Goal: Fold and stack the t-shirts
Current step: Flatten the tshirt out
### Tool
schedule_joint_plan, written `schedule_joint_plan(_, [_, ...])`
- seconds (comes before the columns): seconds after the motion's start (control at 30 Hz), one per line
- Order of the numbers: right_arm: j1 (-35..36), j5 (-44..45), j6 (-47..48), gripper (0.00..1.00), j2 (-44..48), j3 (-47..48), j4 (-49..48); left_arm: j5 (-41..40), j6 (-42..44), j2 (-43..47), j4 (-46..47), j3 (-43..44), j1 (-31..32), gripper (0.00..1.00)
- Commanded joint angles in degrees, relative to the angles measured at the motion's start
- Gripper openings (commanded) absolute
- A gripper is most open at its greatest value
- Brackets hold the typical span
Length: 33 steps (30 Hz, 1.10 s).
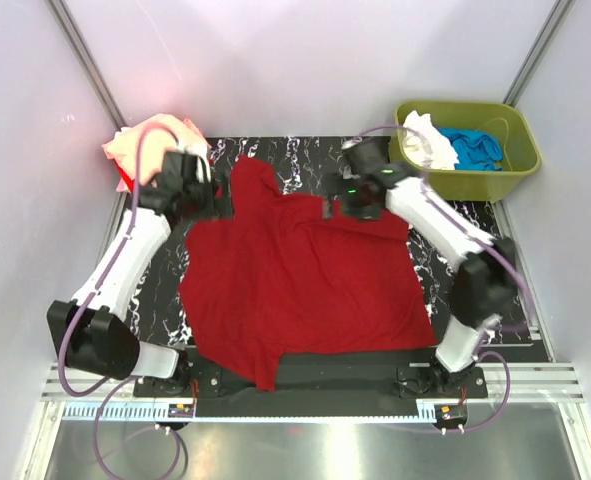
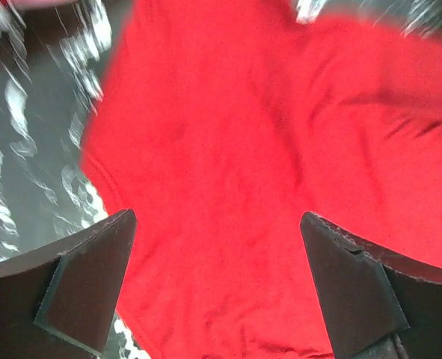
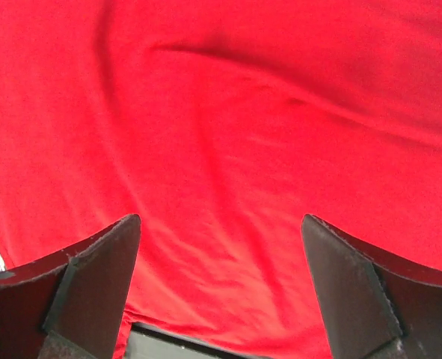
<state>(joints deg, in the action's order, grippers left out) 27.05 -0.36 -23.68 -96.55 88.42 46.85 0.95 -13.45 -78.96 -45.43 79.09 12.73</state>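
Two in olive tub [image 1: 528, 138], white tee [image 1: 427, 141], blue tee [image 1: 476, 148]; left gripper [image 2: 217, 217], right gripper [image 3: 221, 218] agape

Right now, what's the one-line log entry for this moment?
dark red t-shirt: spread out, unfolded, not held | left gripper: open above its far-left part | right gripper: open above its far-right part

Left hand [image 1: 222, 201] and right hand [image 1: 329, 207] both gape wide, stretched forward, facing inward.
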Motion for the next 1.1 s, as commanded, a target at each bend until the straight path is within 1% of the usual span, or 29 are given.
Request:
schedule_joint_plan(0.0, [5.0,-3.8,4.3,0.94,-10.3,11.0,-0.3,1.4,-5.0,0.7,5.2,-12.1,0.0,0.96])
schedule_joint_plan(0.03, [5.6,-3.7,5.7,0.92,-12.8,17.0,0.1,1.7,-5.3,1.7,5.3,-13.8,0.0,0.94])
schedule_joint_plan(0.07, [5.9,-3.9,6.2,0.91,-15.5,20.1,0.3,1.5,-5.4,3.8,4.3,-16.0,0.0,0.91])
schedule_joint_plan(0.1, [6.2,-3.9,6.5,0.89,-20.8,23.3,1.0,1.3,-5.6,5.2,3.7,-17.1,0.0,0.90])
schedule_joint_plan(0.13, [6.3,-4.1,7.0,0.87,-23.6,26.7,1.0,1.1,-5.8,7.0,3.1,-18.1,0.0,0.89])
schedule_joint_plan(0.17, [6.3,-4.8,7.3,0.85,-26.3,33.0,0.7,0.2,-6.4,11.3,2.4,-19.9,0.0,0.88])
schedule_joint_plan(0.2, [6.2,-7.0,7.5,0.83,-31.4,35.7,-1.5,0.5,-7.6,13.9,2.5,-21.0,0.0,0.87])
schedule_joint_plan(0.23, [6.2,-7.8,7.1,0.80,-33.9,41.0,-2.5,1.7,-8.1,16.7,2.9,-22.0,0.0,0.87])
schedule_joint_plan(0.27, [6.3,-8.6,6.6,0.71,-36.5,43.9,-3.3,3.0,-8.2,22.0,3.2,-23.5,0.0,0.88])
schedule_joint_plan(0.3, [6.3,-10.6,6.1,0.69,-41.6,47.2,-4.3,3.3,-7.7,24.7,3.3,-24.2,0.0,0.88])
schedule_joint_plan(0.33, [6.3,-10.9,4.9,0.67,-44.7,55.3,-4.1,3.3,-7.0,27.3,3.2,-24.7,0.0,0.89])
schedule_joint_plan(0.37, [6.3,-10.7,4.1,0.65,-47.5,59.5,-3.7,2.6,-6.2,31.8,3.2,-26.3,0.0,0.89])
schedule_joint_plan(0.4, [6.3,-10.2,3.6,0.64,-52.5,63.2,-3.8,1.8,-4.8,34.1,3.4,-27.4,0.0,0.90])
schedule_joint_plan(0.43, [6.3,-10.1,2.9,0.64,-54.2,67.1,-4.8,0.7,-4.9,36.2,4.3,-28.7,0.0,0.91])
schedule_joint_plan(0.47, [6.3,-10.0,2.7,0.64,-55.5,67.2,-6.5,-0.6,-5.4,39.8,4.6,-30.4,0.0,0.91])
schedule_joint_plan(0.5, [6.3,-9.4,2.7,0.63,-56.5,66.3,-10.8,0.0,-5.2,41.2,4.6,-30.1,0.0,0.91])
schedule_joint_plan(0.53, [6.4,-8.4,2.7,0.63,-56.6,63.4,-13.0,0.5,-5.0,42.5,4.8,-29.9,0.0,0.91])
schedule_joint_plan(0.6, [6.3,-5.6,2.8,0.60,-57.8,61.9,-17.0,-0.2,-5.3,45.9,6.0,-30.8,0.0,0.91])
schedule_joint_plan(0.73, [6.4,-3.4,4.2,0.61,-62.5,67.0,-17.5,0.7,-4.5,48.6,7.6,-31.5,0.0,0.91])
schedule_joint_plan(0.87, [6.3,-0.7,4.4,0.59,-63.6,65.3,-20.4,1.5,-4.3,47.9,7.4,-31.4,0.0,0.89])
schedule_joint_plan(0.93, [6.4,-0.1,4.8,0.54,-63.8,64.6,-21.0,1.7,-4.2,47.9,7.5,-31.3,-0.1,0.89])
schedule_joint_plan(1.03, [6.4,0.1,4.7,0.51,-64.6,64.9,-21.2,1.8,-4.1,48.1,7.5,-31.4,0.0,0.89])
schedule_joint_plan(1.07, [6.2,0.1,4.6,0.48,-64.7,64.9,-21.0,1.9,-4.1,48.5,7.6,-31.5,0.0,0.88])
